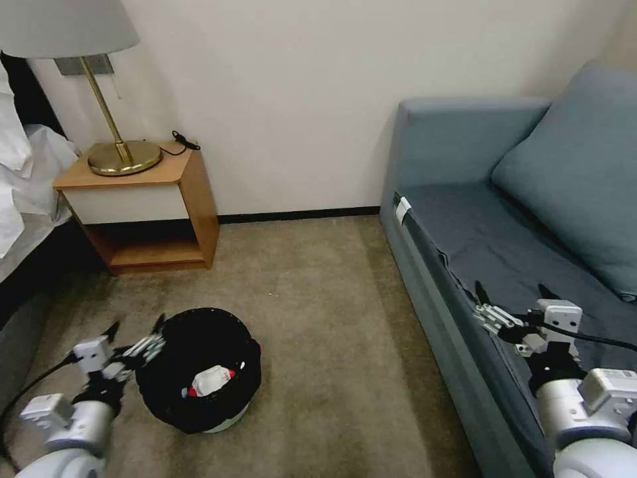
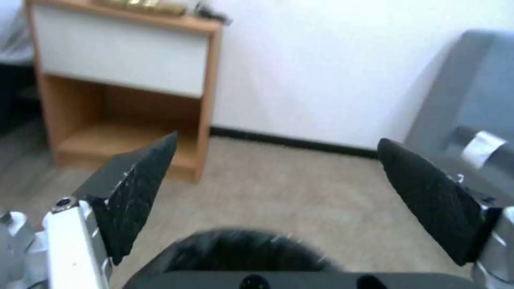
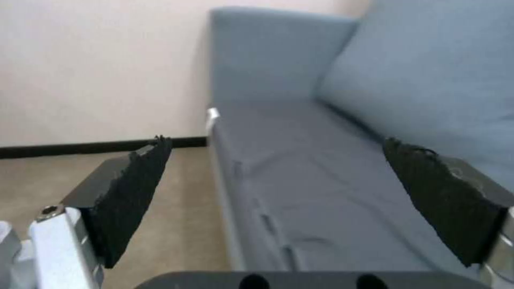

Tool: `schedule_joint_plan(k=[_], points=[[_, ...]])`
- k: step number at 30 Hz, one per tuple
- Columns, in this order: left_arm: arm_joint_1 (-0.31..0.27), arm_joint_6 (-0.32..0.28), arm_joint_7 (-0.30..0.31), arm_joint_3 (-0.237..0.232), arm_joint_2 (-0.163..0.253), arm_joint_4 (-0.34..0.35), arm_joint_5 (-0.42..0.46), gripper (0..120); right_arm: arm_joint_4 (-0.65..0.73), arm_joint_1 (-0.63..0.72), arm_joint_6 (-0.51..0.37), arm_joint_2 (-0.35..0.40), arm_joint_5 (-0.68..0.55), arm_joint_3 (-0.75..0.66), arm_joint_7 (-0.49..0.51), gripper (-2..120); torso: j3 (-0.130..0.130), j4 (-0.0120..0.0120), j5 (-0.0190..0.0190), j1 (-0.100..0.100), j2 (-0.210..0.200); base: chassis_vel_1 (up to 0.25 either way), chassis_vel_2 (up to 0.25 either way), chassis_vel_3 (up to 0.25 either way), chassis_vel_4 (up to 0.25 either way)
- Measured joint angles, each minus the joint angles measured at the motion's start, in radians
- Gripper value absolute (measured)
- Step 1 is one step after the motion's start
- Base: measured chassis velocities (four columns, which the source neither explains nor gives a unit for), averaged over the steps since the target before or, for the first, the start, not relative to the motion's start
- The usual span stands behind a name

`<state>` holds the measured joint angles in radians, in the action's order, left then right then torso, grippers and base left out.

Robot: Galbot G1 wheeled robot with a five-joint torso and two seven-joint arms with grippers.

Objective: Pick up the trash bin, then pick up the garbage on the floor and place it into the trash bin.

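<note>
The trash bin (image 1: 225, 419) stands on the carpet at the lower left, a low white bin under a crinkly black bag (image 1: 192, 338). Garbage lies inside it: a red-and-white packet (image 1: 212, 380). My left gripper (image 1: 136, 326) is open just left of the bin's rim, its fingers level with the far-left edge and nothing between them. In the left wrist view the left gripper (image 2: 277, 139) spreads wide above the black bag (image 2: 241, 249). My right gripper (image 1: 512, 292) is open and empty over the sofa's seat, and the right wrist view shows it (image 3: 277, 141) the same way.
A wooden nightstand (image 1: 192, 192) with a brass lamp (image 1: 123, 158) stands against the back wall at the left, and a bed (image 1: 26, 199) lies to its left. A blue-grey sofa (image 1: 464, 226) runs along the right. Bare carpet (image 1: 318, 292) lies between them.
</note>
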<state>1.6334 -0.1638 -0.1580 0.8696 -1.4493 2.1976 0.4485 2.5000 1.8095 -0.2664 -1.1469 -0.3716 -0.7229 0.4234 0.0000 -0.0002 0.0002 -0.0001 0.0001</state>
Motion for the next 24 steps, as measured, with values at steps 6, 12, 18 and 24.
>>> schedule_joint_plan(k=[6, 12, 18, 24], points=[[0.024, 0.012, -0.007, -0.048, -0.01, 0.067, -0.059, 100, 0.0, 0.015, 0.01, -0.067, 0.047, -0.012, -0.013, 100, 0.0, 0.0002, -0.0003, 0.0, 0.0, 0.0, 0.0, 0.0, 0.0], [0.054, 0.016, 0.04, -0.083, -0.017, 0.11, -0.083, 100, 0.0, -0.004, 0.007, -0.094, 0.034, -0.016, -0.016, 100, 0.0, 0.0003, -0.0001, 0.0, 0.0, 0.0, 0.0, 0.0, 0.0], [0.087, 0.059, 0.04, -0.091, -0.028, 0.123, -0.117, 100, 0.0, -0.011, 0.036, -0.109, 0.057, -0.008, -0.036, 100, 0.0, 0.0003, -0.0002, 0.0, 0.0, 0.0, 0.0, 0.0, 0.0], [0.087, 0.14, 0.036, -0.093, -0.032, 0.115, -0.127, 100, 0.0, -0.015, 0.062, -0.104, 0.059, -0.005, -0.051, 100, 0.0, 0.0003, -0.0003, 0.0, 0.0, 0.0, 0.0, 0.0, 0.0]])
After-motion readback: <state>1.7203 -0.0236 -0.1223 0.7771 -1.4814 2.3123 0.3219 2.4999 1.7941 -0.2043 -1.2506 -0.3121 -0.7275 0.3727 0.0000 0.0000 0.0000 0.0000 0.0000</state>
